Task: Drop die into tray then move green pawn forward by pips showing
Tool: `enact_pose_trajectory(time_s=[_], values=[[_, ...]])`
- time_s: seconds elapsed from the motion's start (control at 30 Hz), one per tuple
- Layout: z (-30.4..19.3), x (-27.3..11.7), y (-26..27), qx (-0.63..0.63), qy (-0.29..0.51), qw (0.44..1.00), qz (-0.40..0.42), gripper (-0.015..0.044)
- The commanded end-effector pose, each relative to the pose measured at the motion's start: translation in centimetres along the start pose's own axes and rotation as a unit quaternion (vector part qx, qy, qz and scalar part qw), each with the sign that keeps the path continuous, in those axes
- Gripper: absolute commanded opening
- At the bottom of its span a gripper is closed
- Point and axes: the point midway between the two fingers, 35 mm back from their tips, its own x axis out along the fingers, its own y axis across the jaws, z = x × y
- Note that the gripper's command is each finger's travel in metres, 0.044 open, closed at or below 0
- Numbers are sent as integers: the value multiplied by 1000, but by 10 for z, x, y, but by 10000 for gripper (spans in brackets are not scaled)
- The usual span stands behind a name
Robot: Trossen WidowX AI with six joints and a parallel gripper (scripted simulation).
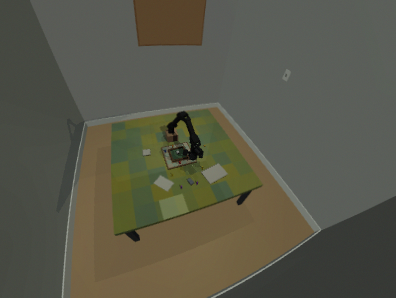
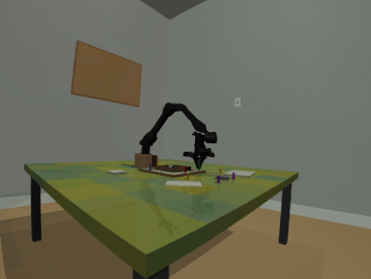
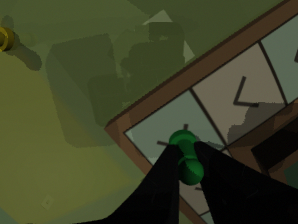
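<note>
- The gripper (image 3: 188, 163) is pinching the green pawn (image 3: 186, 156) between its two dark fingers, the jaws drawn in narrow around the pawn's body.
- The green pawn is sitting over a pale square at the corner of the game board (image 3: 220, 96), right by the board's brown rim.
- The neighbouring square along the track is showing a dark arrow mark (image 3: 242, 92).
- A yellow pawn (image 3: 5, 38) is lying off the board on the green table (image 3: 60, 129), well apart from the gripper, at the left edge of the wrist view.
- From the side, the arm (image 2: 175, 114) is arching up from its base and reaching down at the near edge of the board, the fingertips just above it.
- A red pawn (image 2: 185, 169) is standing on the board near the gripper, and purple pawns (image 2: 218, 178) are standing on the table to the right.
- I cannot make out the die from where I am looking.
</note>
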Motion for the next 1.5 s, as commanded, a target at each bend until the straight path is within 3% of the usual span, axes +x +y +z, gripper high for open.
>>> enact_pose_trajectory(time_s=[0.0, 0.47, 0.73, 1.47], values=[[3, -17, 1, 2, -2, 1000, 0, 0], [0, -125, -4, 2, -3, 1000, 0, 0], [-2, -125, -5, 2, -2, 1000, 0, 0], [-66, -98, -25, 2, 1, 1000, -1, 0]])
